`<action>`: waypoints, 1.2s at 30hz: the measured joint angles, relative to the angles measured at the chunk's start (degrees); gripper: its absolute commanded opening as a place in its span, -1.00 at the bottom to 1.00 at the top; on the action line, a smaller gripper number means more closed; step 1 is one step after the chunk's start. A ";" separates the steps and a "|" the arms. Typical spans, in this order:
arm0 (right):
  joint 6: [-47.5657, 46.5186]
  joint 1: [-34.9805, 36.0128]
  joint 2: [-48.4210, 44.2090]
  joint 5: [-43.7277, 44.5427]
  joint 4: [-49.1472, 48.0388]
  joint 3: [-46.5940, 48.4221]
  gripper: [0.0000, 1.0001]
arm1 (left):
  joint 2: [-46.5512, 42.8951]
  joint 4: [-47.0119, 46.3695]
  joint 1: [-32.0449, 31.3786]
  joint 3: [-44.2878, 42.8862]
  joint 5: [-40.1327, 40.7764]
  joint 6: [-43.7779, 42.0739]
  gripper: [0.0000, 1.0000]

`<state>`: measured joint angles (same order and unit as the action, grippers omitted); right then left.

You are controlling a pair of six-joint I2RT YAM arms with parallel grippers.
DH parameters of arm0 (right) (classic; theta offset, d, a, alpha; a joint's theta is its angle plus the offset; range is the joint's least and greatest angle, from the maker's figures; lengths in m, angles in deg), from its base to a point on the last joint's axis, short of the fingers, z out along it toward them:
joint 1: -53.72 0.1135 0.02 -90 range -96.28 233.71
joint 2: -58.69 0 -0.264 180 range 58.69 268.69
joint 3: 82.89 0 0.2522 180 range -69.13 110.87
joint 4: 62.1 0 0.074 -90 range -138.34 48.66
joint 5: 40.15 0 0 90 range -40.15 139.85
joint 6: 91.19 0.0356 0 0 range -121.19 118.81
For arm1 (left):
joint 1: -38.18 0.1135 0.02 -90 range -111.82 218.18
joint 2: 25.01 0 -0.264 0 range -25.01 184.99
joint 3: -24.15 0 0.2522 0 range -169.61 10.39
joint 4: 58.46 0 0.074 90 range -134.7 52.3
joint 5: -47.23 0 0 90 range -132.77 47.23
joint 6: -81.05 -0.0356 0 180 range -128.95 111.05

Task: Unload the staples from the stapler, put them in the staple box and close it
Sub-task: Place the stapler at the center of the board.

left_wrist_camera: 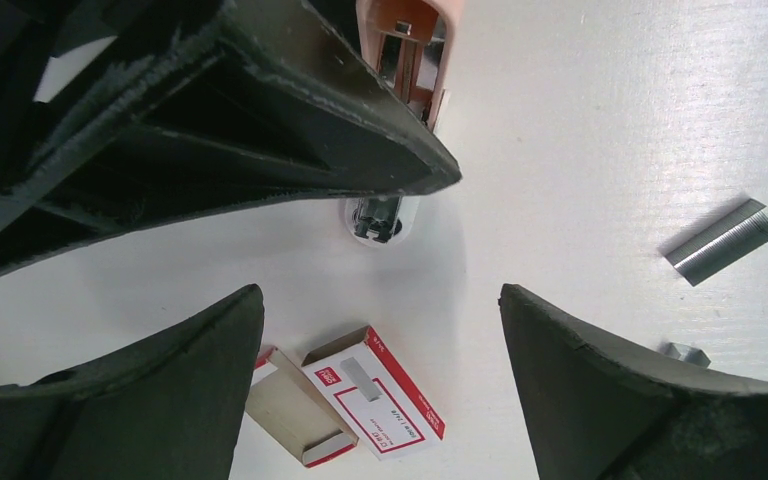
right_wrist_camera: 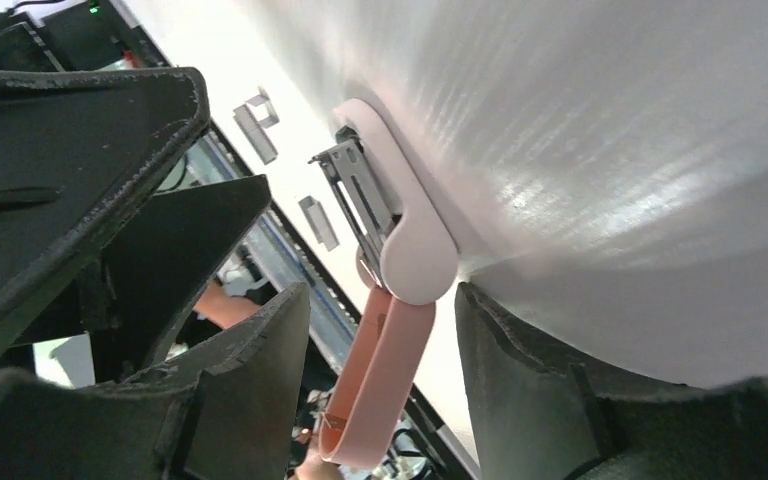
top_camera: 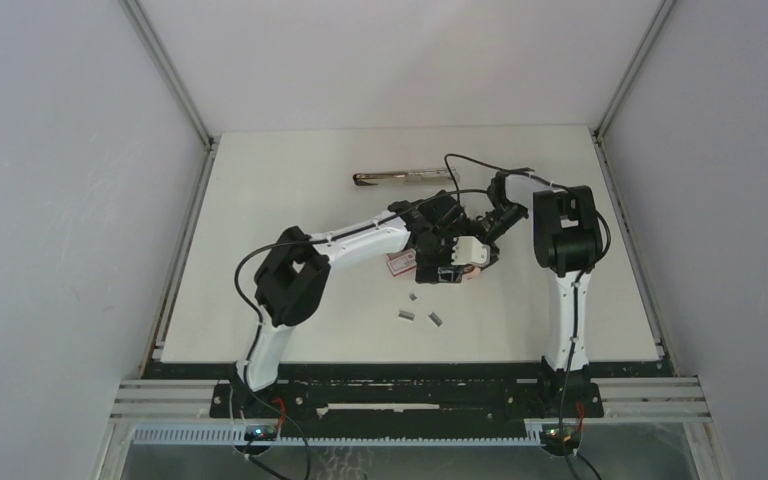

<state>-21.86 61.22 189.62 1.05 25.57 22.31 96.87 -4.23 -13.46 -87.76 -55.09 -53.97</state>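
While the stapler (right_wrist_camera: 405, 250) sits hinged open on the table (top_camera: 290, 200) | right end effector (right_wrist_camera: 380, 292) half-parted astride its hinge | left end effector (left_wrist_camera: 378, 300) wide, empty | staples (left_wrist_camera: 725, 240) loose on table nearby | advice: steady base, check magazine for leftover strips

A plain, bright booth.
Grey walls (top_camera: 60, 200) hem a white table (top_camera: 260, 300) (soft glare), metal struts (top_camera: 170, 75) at back corners.

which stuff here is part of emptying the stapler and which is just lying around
Job in hand:
- pink stapler, opened up
- staples, loose on the table

Lying about:
- red-and-white box
- long silver object at the far side; too small to identify
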 measured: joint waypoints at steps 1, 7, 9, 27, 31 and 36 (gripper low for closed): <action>0.26 -0.02 -0.48 0.98 -0.37 0.00 0.12 | 0.00 0.00 0.00 0.00 -0.02 0.04 0.85; 1.22 -0.61 -2.93 5.29 -2.91 0.00 0.12 | -0.17 0.26 0.28 0.00 -0.04 1.31 0.90; 1.62 -1.07 -3.52 6.43 -3.72 0.00 0.13 | -0.72 0.81 0.55 0.00 -0.04 1.97 0.91; -2.38 -1.18 -17.44 15.41 -9.40 3.82 0.22 | -34.36 0.59 16.70 11.87 -2.69 9.14 0.99; -6.29 2.86 -19.32 17.86 -9.57 3.67 0.25 | -41.42 0.26 23.04 18.73 -3.76 11.26 0.99; -10.21 10.73 -20.48 22.99 -11.63 -0.24 0.31 | -50.82 -0.87 32.85 29.18 -4.17 13.64 0.99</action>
<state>-32.06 71.95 169.14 24.05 13.95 22.07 46.05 -5.10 19.39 -58.58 -59.26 -40.33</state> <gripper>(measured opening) 0.629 0.996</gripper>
